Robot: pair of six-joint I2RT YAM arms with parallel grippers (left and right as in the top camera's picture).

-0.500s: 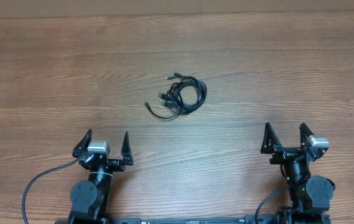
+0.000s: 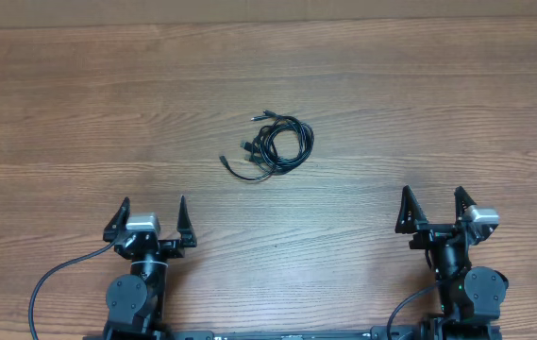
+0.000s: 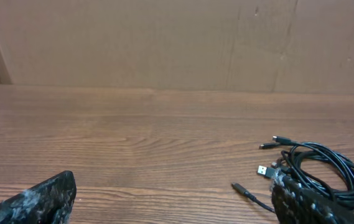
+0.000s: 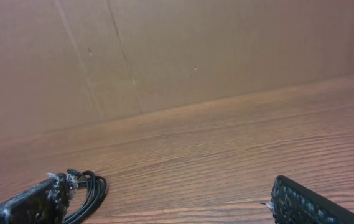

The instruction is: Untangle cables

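**Inspector:** Overhead: the left gripper [image 2: 152,210] has shifted slightly leftward since the prior frame. The right gripper [image 2: 432,198] is unchanged. Both are spread wide and empty.

**Clerk:** Meaning?

**Inspector:** In my judgement, untangling has not started. The cables [image 2: 277,144] lie mid-table [image 2: 79,113], well apart from both.

**Clerk:** Left wrist?

**Inspector:** A tight black coil of overlapping loops, with a USB plug [image 3: 263,170] and thin ends protruding left.

**Clerk:** Right wrist?

**Inspector:** Only the coil's edge, low left.
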